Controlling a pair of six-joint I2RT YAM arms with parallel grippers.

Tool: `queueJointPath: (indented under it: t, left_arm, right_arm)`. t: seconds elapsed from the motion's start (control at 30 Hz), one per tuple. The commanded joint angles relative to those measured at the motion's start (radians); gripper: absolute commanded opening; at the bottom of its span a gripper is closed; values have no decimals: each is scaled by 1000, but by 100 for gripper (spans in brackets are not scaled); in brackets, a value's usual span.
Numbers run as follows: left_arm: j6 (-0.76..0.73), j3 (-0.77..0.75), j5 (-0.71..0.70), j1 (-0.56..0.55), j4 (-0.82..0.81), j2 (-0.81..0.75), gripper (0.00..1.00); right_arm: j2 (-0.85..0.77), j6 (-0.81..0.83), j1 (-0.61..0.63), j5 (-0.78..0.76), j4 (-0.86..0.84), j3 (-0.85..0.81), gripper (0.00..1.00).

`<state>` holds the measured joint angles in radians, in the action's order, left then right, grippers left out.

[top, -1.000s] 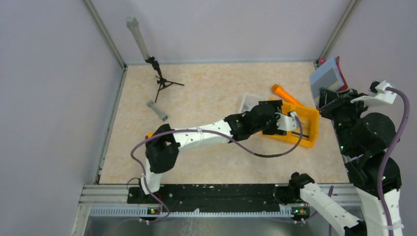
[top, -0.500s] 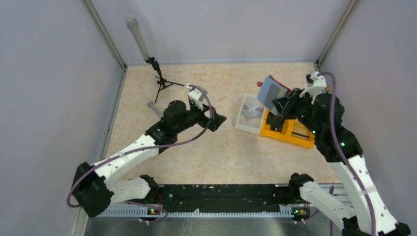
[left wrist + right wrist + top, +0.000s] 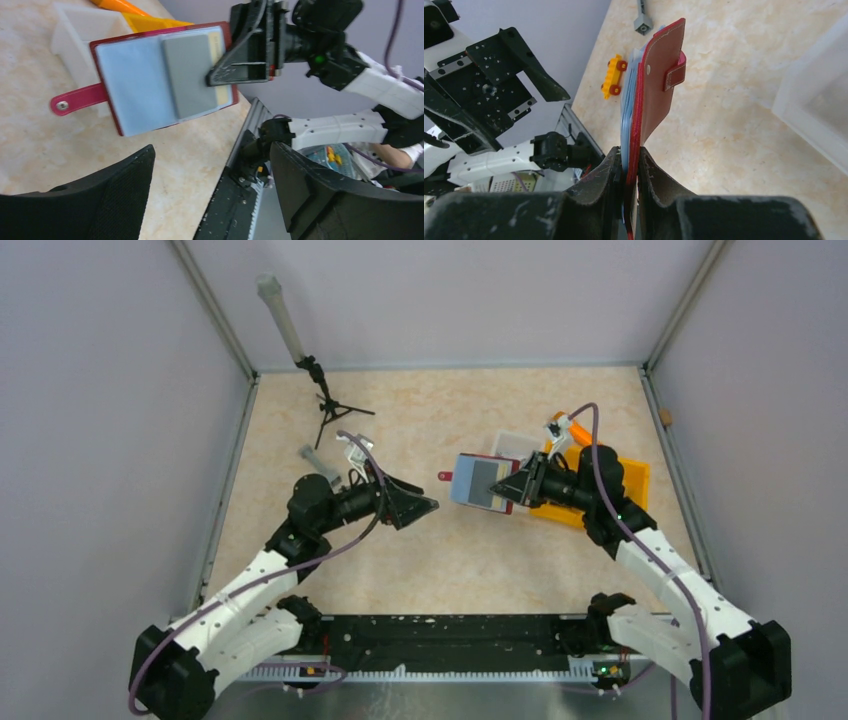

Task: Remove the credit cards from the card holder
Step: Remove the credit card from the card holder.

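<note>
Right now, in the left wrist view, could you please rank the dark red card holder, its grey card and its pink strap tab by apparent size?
Largest: the dark red folding card holder.
Next: the grey rectangular card in it.
Smallest: the pink strap tab.
All are equally near, so the order holds.

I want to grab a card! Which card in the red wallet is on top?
The grey-silver rectangular card is on top; the tan-yellow card only peeks out from beneath its edge.

White arms (image 3: 240, 590), black grippers (image 3: 428, 506) (image 3: 503, 491), purple cables (image 3: 597, 435)
</note>
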<state>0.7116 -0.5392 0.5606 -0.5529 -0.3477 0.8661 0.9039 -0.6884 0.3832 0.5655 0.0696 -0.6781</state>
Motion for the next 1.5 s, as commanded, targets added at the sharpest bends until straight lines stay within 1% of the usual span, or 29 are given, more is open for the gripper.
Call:
queueJointPath:
  t: [0.0, 0.07, 0.13, 0.2, 0.33, 0.5, 0.57, 0.63, 0.73, 0.83, 0.9, 0.97, 1.03, 1.07, 1.13, 1.2, 1.23, 1.27, 1.3, 1.47]
  left_arm:
    - [78, 4, 99, 0, -99, -28, 82]
    - [62, -13, 112, -3, -51, -12, 76]
    - [44, -29, 97, -11, -1, 4, 76]
    - [44, -32, 90, -29, -11, 27, 74]
    - [29, -67, 50, -74, 1, 109, 69]
    - [36, -93, 18, -80, 16, 212, 59]
    - [43, -94, 13, -79, 12, 246, 59]
    - [51, -94, 19, -80, 2, 269, 60]
    - [56, -91, 43, -79, -19, 292, 59]
    - [68, -78, 54, -78, -53, 300, 51]
    - [80, -62, 69, -78, -99, 307, 41]
    - [80, -59, 73, -74, -104, 315, 32]
    - [85, -57, 86, -65, -107, 318, 31]
    - [91, -51, 91, -63, -117, 318, 28]
    - [112, -39, 104, -59, -157, 317, 20]
    - [125, -31, 111, -54, -181, 316, 9]
    - [126, -28, 111, -51, -181, 315, 4]
    - [126, -24, 111, -49, -181, 315, 1]
    - [126, -19, 110, -44, -181, 314, 0]
    - [142, -1, 113, -35, -209, 315, 0]
  right_arm:
    - [32, -98, -4, 125, -294, 54, 0]
    - [50, -131, -4, 139, -347, 83, 0]
    - [67, -160, -1, 160, -390, 107, 0]
    - [85, -174, 6, 165, -417, 123, 0]
    - [108, -162, 42, 143, -406, 126, 0]
    - [133, -154, 98, 119, -392, 105, 0]
    - [145, -155, 114, 123, -394, 99, 0]
    - [159, -162, 124, 131, -404, 94, 0]
    - [182, -188, 135, 163, -437, 97, 0]
    - [198, -233, 135, 185, -519, 118, 0]
    - [208, -244, 135, 196, -536, 121, 0]
    - [218, -251, 137, 206, -549, 121, 1]
    - [219, -253, 136, 210, -554, 122, 1]
    - [219, -253, 136, 210, -554, 123, 1]
    - [217, -256, 136, 210, -556, 126, 6]
    - [211, -256, 136, 211, -556, 126, 12]
    - [206, -257, 135, 211, -554, 125, 15]
    - [197, -255, 135, 211, -548, 122, 20]
    - [188, -246, 135, 209, -530, 118, 24]
    - [131, -215, 135, 192, -444, 105, 39]
